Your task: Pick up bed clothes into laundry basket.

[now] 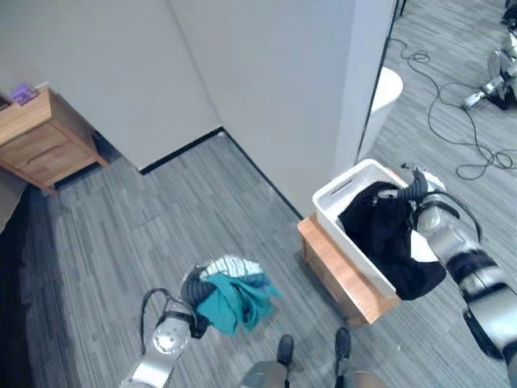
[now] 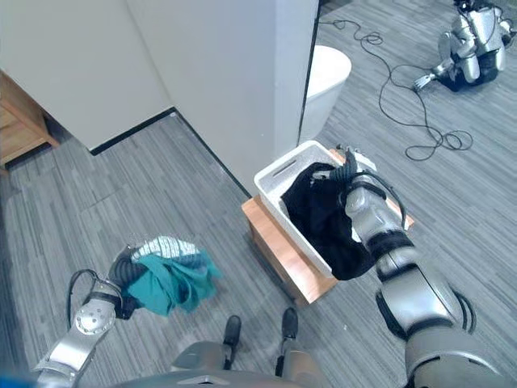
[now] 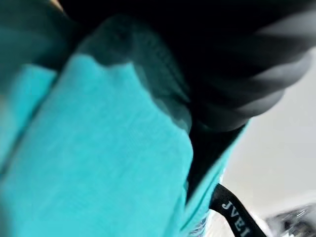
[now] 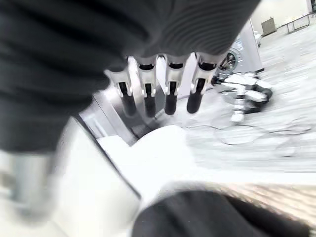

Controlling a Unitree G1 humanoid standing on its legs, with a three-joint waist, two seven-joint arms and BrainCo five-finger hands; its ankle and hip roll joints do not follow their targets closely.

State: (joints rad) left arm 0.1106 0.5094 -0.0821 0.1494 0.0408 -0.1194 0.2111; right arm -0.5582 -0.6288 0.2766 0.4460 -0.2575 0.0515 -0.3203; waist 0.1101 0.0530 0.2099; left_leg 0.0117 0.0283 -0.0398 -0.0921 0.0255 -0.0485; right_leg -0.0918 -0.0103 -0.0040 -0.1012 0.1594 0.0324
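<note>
Teal garment [image 1: 234, 303]: bunched with a striped white cloth [image 1: 233, 266], held up off the grey floor [image 1: 121, 234] at the robot's lower left, well apart from the basket.
Left hand [image 1: 194, 288]: buried in the bundle; the teal cloth lies over it in the left wrist view, and its fingers are nearly closed on the bundle.
Black garment [image 1: 388, 238]: lies in the laundry basket, 1 end draped over the near rim.
Laundry basket [image 1: 343, 194]: white, resting on a low wooden stand [image 1: 343, 279] beside the grey wall [image 1: 275, 97].
Right hand [image 4: 163, 94]: over the basket's far end, fingers straight and relaxed, holding nothing.
Wooden cabinet [image 1: 44, 137]: far left, against the wall.
</note>
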